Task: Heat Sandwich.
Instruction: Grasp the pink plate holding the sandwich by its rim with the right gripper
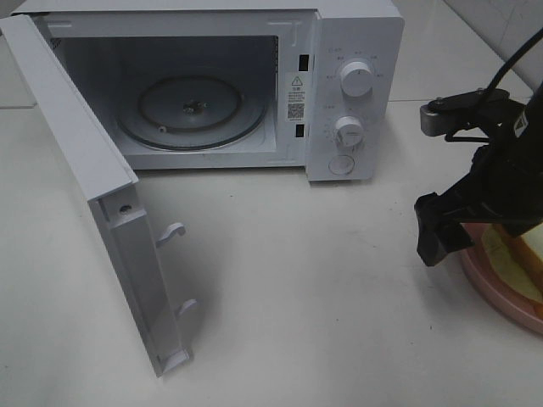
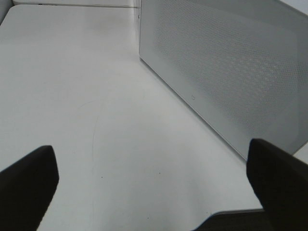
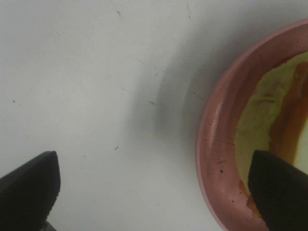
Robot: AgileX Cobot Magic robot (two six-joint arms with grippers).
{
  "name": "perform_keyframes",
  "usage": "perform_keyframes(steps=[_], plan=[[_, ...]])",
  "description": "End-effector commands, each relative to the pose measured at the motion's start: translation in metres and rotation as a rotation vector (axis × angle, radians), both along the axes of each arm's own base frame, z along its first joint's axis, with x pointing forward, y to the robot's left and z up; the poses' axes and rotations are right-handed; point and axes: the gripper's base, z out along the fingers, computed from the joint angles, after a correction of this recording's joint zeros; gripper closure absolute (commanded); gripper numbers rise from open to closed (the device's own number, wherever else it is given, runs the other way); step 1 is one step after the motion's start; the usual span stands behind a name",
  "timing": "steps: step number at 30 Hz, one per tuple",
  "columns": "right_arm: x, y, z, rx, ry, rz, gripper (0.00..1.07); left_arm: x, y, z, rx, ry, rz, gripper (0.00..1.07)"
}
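- Sandwich (image 1: pixel 519 246) on pink plate (image 1: pixel 492 287) at right edge of table (image 1: pixel 322 297), well right of microwave (image 1: pixel 356 51).
- Right jaws spread wide, gripping nothing; straddling plate's left rim, one finger (image 3: pixel 29 190) over bare table, other over plate's inside by the filling. Contact with plate: cannot tell.
- Left jaws fully apart, empty, low over bare table beside outer mesh face of the door (image 2: pixel 226 67).
- Microwave door swung open toward near left; glass turntable (image 1: pixel 191 110) bare inside.
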Motion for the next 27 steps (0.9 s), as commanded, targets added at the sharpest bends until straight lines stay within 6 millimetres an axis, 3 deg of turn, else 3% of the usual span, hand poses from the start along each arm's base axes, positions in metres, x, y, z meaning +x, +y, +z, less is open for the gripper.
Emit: perform_keyframes(steps=[1,5,27], plan=[[0.002,-0.009,0.002,-0.014,0.003,-0.025,0.08,-0.003,0.0,0.0,-0.003,-0.029,-0.001,0.07],[0.004,-0.015,0.001,-0.015,0.01,-0.048,0.09,-0.003,0.0,0.0,-0.003,-0.029,-0.001,0.07],[0.022,-0.013,-0.055,-0.044,0.137,-0.033,0.13,-0.003,0.0,0.0,-0.003,-0.029,-0.001,0.07]])
